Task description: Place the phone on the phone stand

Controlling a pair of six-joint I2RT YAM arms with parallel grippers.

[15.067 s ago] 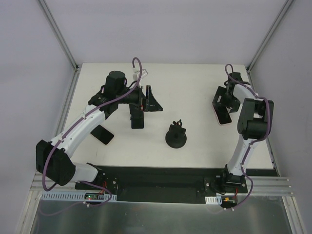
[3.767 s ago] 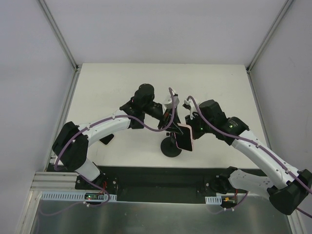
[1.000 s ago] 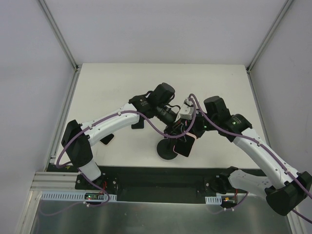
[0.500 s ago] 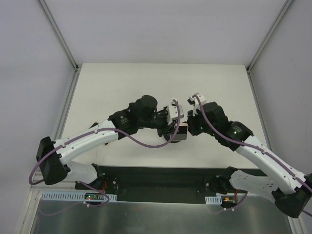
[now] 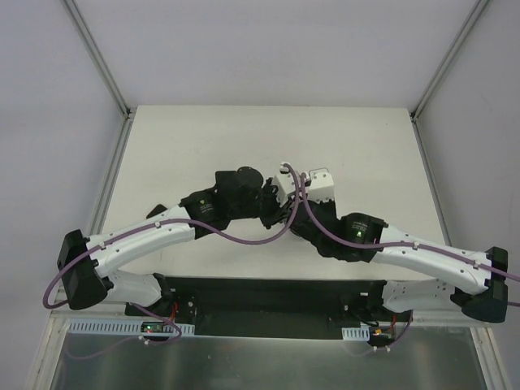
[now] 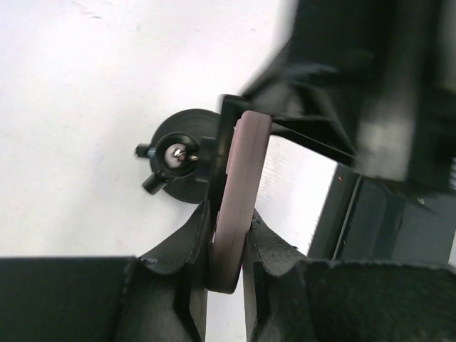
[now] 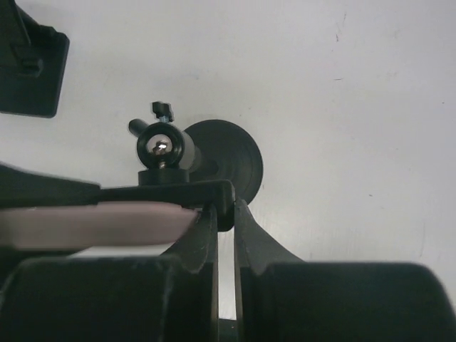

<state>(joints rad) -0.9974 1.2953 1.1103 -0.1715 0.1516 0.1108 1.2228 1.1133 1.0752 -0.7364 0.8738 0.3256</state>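
In the left wrist view the phone (image 6: 241, 171), in a pink case, stands edge-on with my left gripper (image 6: 229, 217) shut on its lower end. It rests against the black holder plate (image 6: 226, 135) of the phone stand, whose round base (image 6: 182, 167) hangs above the white table. In the right wrist view my right gripper (image 7: 222, 208) is shut on the end of that holder plate (image 7: 178, 192), beside the phone (image 7: 100, 224), below the ball joint (image 7: 160, 146) and base (image 7: 228, 160). From the top both wrists meet mid-table and hide the phone and stand: left gripper (image 5: 280, 207), right gripper (image 5: 297, 214).
The right arm's dark body (image 6: 370, 85) fills the upper right of the left wrist view, close to the phone. A black block (image 7: 28, 64) shows at the top left of the right wrist view. The table's black front strip (image 5: 268, 292) lies just in front of the arms.
The left gripper has dropped lower, the right one has risen, and both have closed over the stand. The right arm stretched out flatter, and its white wrist now covers the phone that still showed from above half a second ago.
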